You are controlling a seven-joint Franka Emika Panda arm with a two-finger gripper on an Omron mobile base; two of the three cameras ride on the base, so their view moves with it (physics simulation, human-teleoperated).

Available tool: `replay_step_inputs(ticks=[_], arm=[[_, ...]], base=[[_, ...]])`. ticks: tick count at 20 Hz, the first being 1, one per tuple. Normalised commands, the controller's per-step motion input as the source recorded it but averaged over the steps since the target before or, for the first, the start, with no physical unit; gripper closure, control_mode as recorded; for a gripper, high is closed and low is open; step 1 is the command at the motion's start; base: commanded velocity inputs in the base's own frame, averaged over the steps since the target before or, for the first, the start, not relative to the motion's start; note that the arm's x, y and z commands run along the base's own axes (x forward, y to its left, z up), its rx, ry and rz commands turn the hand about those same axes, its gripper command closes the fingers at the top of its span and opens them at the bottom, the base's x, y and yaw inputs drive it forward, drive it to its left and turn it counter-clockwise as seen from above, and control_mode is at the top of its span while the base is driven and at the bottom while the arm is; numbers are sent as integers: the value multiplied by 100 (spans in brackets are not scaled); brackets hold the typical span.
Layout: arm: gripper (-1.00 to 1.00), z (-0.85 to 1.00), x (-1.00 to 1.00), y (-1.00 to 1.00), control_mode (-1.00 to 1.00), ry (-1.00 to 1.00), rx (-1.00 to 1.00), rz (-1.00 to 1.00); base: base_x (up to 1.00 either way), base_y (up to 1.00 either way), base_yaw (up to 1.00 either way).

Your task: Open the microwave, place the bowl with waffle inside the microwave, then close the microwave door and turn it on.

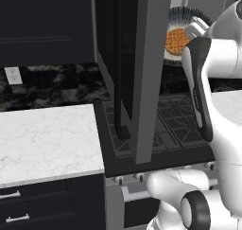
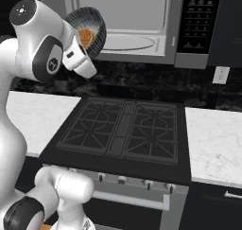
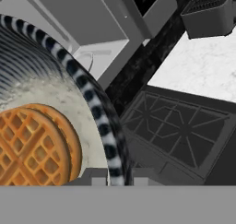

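One bowl (image 2: 90, 28), dark with pale inside, held raised and tipped at the arm's end, before the open microwave (image 2: 127, 21). Gripper (image 3: 113, 174) closed narrow on the bowl's rim; fingers mostly hidden behind it. Two waffles (image 3: 34, 144), golden, gridded, lying inside the bowl, at 8 o'clock in the hand view. One door (image 1: 139, 68), swung out toward the camera, edge-on at 12 o'clock in the left base view. One stove (image 2: 125, 132) below the microwave. Marble counter (image 1: 47, 139) at 9 o'clock of the stove.
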Motion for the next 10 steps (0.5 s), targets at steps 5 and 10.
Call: replay_step_inputs(ticks=[5,10], arm=[[100,22,39,1,-100,6,3,0],[100,5,59,4,-100,4,0,0]], base=[[0,0,0],[0,0,0]])
